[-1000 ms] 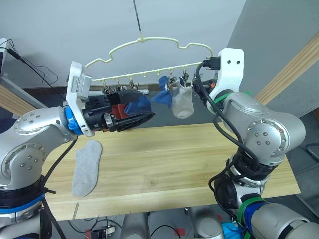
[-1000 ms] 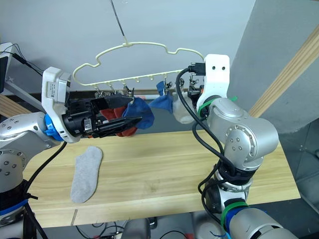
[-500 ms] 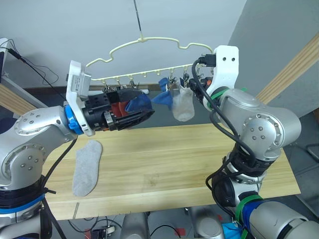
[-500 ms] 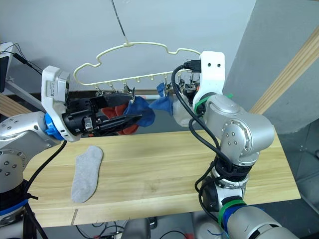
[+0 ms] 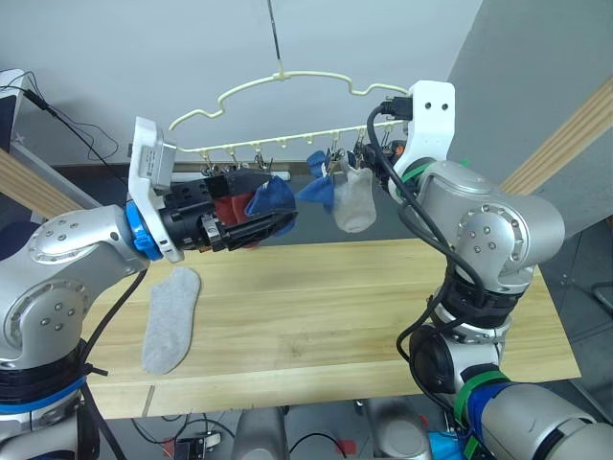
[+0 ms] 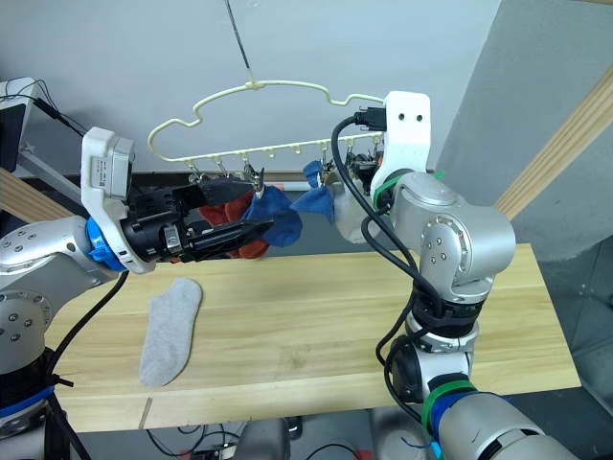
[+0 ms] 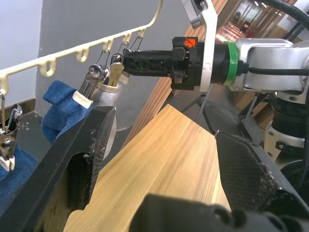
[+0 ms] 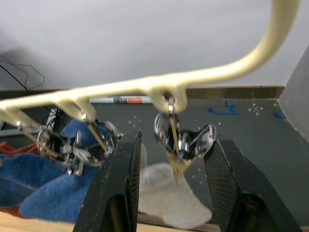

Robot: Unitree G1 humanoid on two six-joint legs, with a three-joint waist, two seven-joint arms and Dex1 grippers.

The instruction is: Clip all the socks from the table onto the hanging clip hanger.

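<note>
Right gripper [image 8: 176,191], fingers spread, brackets an end clip [image 8: 179,141] on the clip hanger [image 5: 287,79], ready to squeeze it; left gripper [image 7: 159,159] waits spread.

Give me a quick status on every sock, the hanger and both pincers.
Grey sock on table: lying flat, unclipped.
Grey sock on hanger: clipped, hanging.
Blue socks: hanging from clips.
Red sock: hanging.
Clip hanger: suspended.
Left pincer: open.
Right pincer: open around a clip.

rust red sock [image 5: 228,211] mostly hidden behind left tool [image 5: 278,223] — hanger hook wire [image 5: 274,29] cut off at top edge
</note>
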